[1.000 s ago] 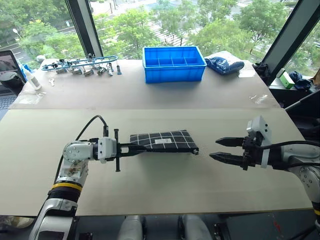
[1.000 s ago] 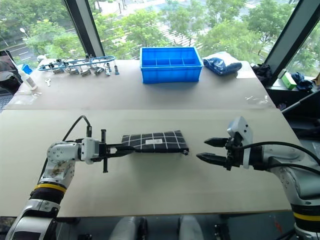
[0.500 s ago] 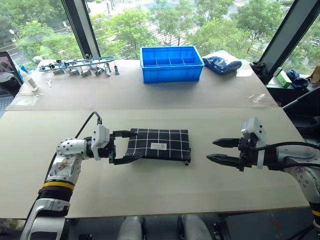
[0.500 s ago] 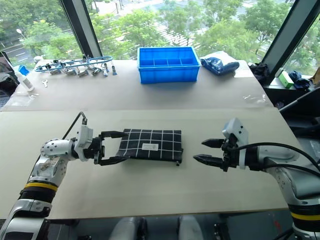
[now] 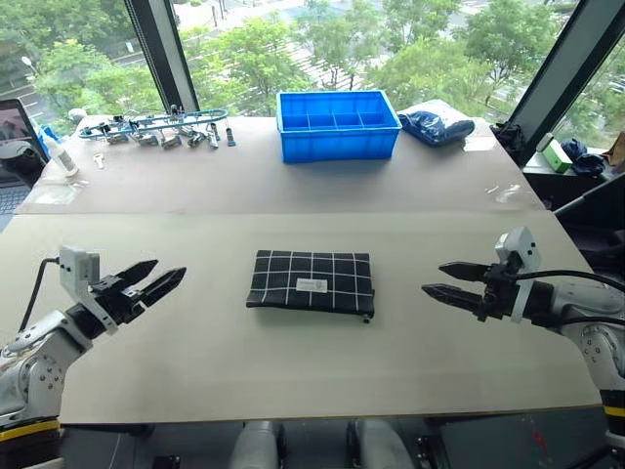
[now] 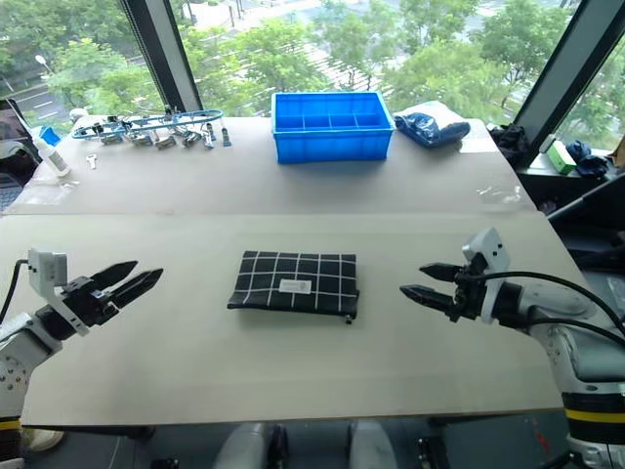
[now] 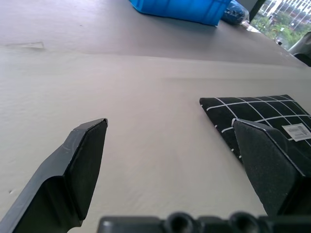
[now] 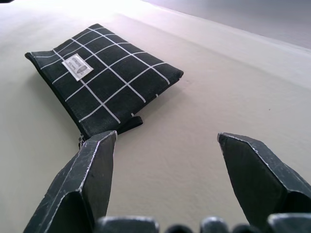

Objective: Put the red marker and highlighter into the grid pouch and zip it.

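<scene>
A long pale table (image 5: 293, 391) runs across the front, with a second table (image 5: 293, 181) butted behind it by the windows. On the far one sit a blue bin (image 5: 338, 125), a dark blue bag (image 5: 437, 125) to its right, and a row of small tools (image 5: 156, 127) to its left with a white bottle (image 5: 61, 154) near that edge.

The pouch (image 5: 312, 281) lies flat at the middle of the near table, white label up, its zipper edge toward the robot and the black pull strap (image 8: 127, 124) sticking out at its near right corner. The zipper looks closed. Marker and highlighter cannot be seen.

The left gripper (image 5: 151, 278) hovers well to the left of the pouch, fingers spread and empty, pointing across toward it. The right gripper (image 5: 451, 281) hangs to the pouch's right, nearer than the left one but apart from it, fingers also spread with nothing between them, aimed at the strap corner. Neither touches the pouch.
</scene>
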Tool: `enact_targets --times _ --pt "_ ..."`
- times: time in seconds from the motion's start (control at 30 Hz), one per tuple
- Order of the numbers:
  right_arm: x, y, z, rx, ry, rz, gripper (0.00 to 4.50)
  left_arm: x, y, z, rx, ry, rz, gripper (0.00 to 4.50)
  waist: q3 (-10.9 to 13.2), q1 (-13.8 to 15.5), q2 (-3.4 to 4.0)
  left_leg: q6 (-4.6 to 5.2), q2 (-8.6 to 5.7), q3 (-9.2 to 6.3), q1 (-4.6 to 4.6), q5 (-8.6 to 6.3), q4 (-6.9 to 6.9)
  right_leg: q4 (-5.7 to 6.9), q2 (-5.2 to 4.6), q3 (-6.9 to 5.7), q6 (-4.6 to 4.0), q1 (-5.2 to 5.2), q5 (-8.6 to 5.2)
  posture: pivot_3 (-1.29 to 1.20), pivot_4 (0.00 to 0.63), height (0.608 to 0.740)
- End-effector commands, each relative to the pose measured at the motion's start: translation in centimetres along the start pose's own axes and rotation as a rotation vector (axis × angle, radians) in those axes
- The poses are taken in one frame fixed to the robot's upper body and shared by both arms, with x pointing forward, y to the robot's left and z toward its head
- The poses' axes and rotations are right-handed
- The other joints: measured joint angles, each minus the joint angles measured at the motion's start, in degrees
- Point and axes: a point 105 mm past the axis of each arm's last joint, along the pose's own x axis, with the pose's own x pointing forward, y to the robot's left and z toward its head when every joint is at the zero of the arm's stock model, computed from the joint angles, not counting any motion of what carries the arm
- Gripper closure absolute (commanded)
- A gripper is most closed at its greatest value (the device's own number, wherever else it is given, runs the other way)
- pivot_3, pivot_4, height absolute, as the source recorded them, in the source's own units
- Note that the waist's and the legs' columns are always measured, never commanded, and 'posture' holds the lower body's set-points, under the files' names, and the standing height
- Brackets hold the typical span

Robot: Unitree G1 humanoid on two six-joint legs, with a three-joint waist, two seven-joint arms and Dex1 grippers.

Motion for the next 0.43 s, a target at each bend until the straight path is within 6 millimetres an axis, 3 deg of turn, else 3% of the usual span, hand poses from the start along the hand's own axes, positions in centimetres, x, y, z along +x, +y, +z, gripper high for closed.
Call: enact_targets --times 0.03,0.43 --pt "0.0 -0.6 1.2 -0.044 -0.032 -0.013 0.80 -0.5 0.0 0.5 0.041 -0.007 0.039 0.05 0.00 0.03 0.00 0.00 0.00 0.01 0.01 0.00 0.00 0.00 0.00 0.01 0.00 0.00 0.00 0.00 0.150 0.740" --pt "1.0 -1.0 1.3 -0.045 -0.046 -0.028 0.80 -0.3 -0.9 0.5 0.045 -0.041 0.019 0.05 0.00 0.34 0.00 -0.01 0.01 0.06 0.00 0.00 0.00 0.00 0.01 0.02 -0.03 -0.01 0.00 0.00 0.150 0.740"
